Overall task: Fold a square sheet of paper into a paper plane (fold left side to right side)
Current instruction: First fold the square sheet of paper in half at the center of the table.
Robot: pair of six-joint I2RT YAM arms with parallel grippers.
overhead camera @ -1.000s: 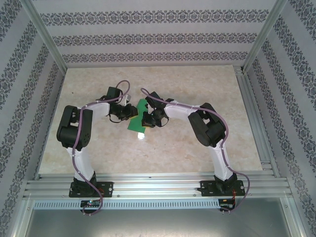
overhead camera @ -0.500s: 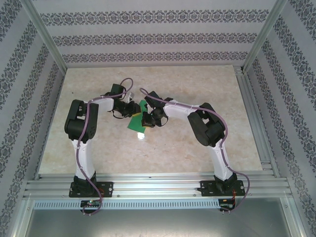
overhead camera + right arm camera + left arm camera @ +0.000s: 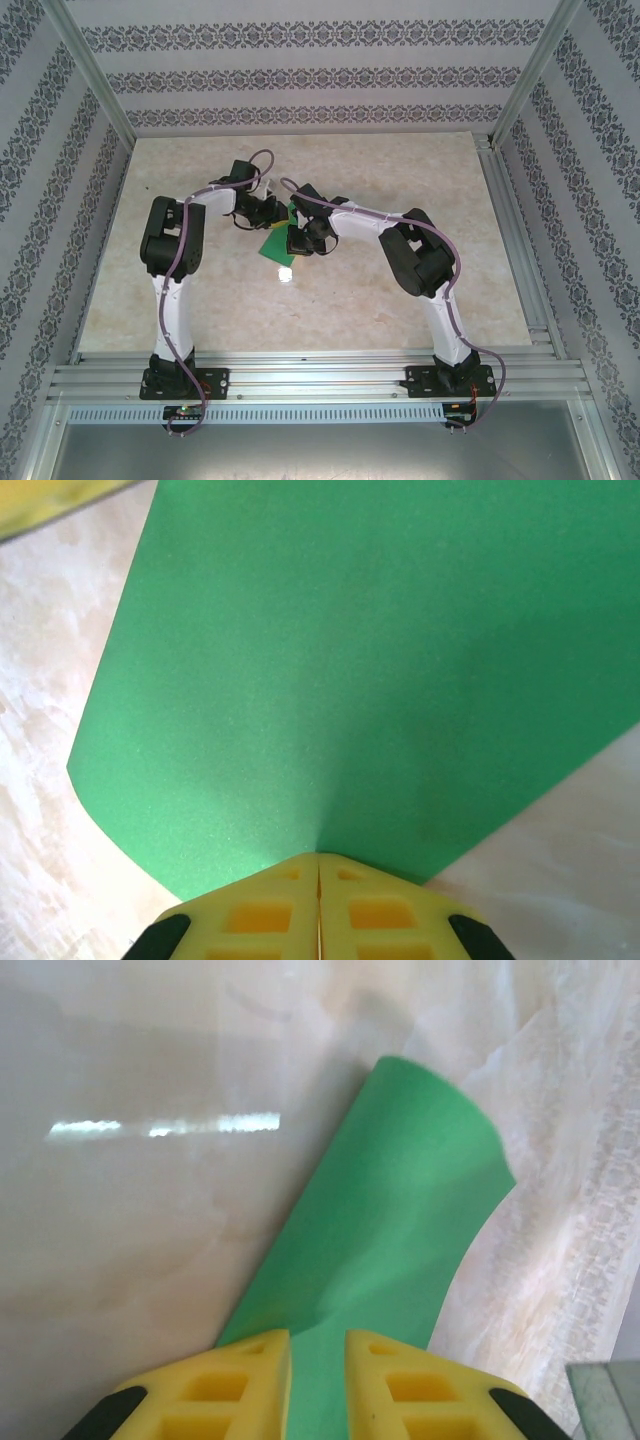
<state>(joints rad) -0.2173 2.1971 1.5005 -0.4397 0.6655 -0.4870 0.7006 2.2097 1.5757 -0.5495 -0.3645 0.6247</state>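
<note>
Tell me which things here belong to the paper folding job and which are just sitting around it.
Part of the job:
- green sheet of paper, curved
- right gripper, shut on the paper's edge
- left gripper, jaws slightly apart with the paper between them

Just surroundings:
- table
- metal frame
- patterned walls

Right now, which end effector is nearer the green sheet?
Right. The right end effector is shut on the green sheet; the left end effector straddles it, fingers apart.
</note>
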